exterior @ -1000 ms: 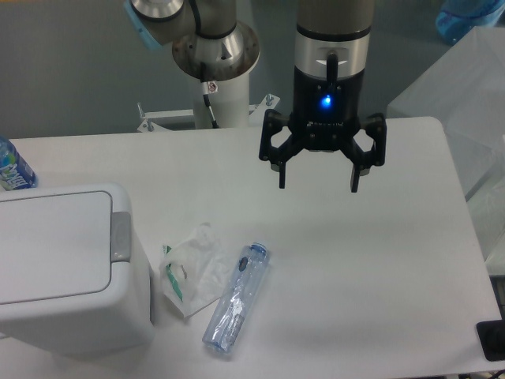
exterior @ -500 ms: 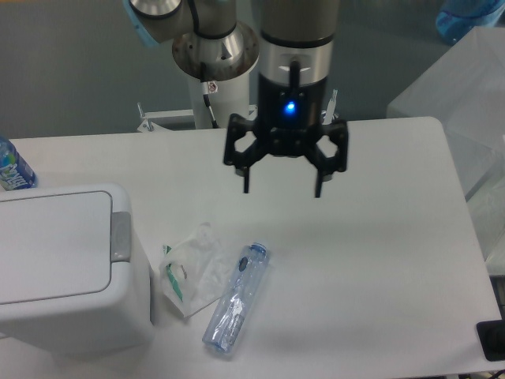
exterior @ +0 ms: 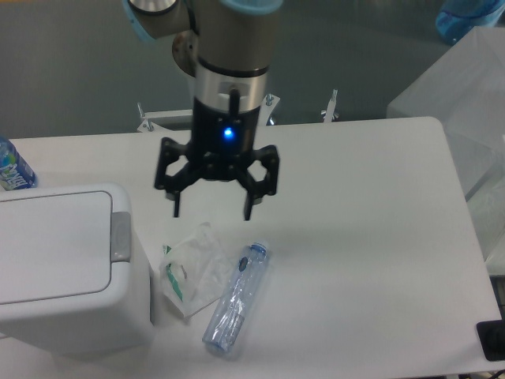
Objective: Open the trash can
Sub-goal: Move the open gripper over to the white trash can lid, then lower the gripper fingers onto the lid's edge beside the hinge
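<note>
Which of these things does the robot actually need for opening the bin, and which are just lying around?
Needed:
- trash can, lid shut, with its grey push tab
- gripper, open, hanging above the table

Lying about:
- clear plastic bottle, on its side
- clear plastic bag with green print
- blue-labelled bottle at the left edge

My work surface is a white table (exterior: 379, 237) with rounded corners. On its near left stands the white trash can (exterior: 67, 268), lid down, its grey push tab (exterior: 120, 235) facing right. Just right of it lies a crumpled clear plastic bag with green print (exterior: 189, 271), and touching that bag's right edge lies a clear plastic bottle (exterior: 236, 297) on its side, cap end pointing far. At the far left edge I see part of a blue-labelled bottle (exterior: 13, 167).
</note>
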Action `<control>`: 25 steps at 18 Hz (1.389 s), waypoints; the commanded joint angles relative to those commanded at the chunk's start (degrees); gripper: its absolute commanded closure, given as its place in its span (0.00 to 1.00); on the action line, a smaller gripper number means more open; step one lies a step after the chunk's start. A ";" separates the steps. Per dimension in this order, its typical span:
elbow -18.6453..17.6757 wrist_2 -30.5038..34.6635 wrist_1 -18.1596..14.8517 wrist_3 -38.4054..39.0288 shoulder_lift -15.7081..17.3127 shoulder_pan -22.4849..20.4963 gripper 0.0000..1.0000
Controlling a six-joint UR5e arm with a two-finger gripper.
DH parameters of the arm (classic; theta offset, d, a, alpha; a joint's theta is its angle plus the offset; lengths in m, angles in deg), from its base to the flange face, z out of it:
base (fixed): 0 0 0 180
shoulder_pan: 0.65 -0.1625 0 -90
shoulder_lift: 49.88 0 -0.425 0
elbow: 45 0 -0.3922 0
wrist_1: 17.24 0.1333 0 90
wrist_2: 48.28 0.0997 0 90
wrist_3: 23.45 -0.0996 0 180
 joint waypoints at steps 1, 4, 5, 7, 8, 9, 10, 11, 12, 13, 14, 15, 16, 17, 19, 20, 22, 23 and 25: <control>0.00 -0.09 0.00 0.00 0.00 0.18 0.00; 0.00 0.00 0.70 0.35 -0.61 0.88 0.00; -0.09 0.00 0.70 0.35 -0.70 0.88 0.00; -0.09 0.00 0.70 0.70 -0.79 0.88 0.00; -0.09 0.00 0.70 0.96 -0.88 0.88 0.00; -0.09 0.00 0.70 0.97 -1.14 0.88 0.00; -0.09 0.00 0.70 0.97 -1.23 0.97 0.00; -0.09 0.00 0.79 0.97 -1.32 0.97 0.00; -0.09 0.00 0.79 0.97 -1.41 0.97 0.00; -0.09 0.00 0.79 0.97 -1.41 0.97 0.00; -0.09 0.09 0.79 0.79 -1.49 0.97 0.00; -0.09 0.09 0.79 0.79 -1.76 1.06 0.00; -0.09 0.09 0.79 0.79 -1.84 0.97 0.00; -0.09 0.17 0.79 0.79 -1.93 0.97 0.00; -0.09 0.18 0.79 0.79 -2.11 1.06 0.00; -0.09 0.18 0.79 0.70 -2.11 1.06 0.00; -0.17 0.18 0.79 0.70 -2.11 0.97 0.00; -0.18 0.18 0.79 0.79 -2.11 0.97 0.00; -0.18 0.26 0.79 0.79 -2.20 1.06 0.00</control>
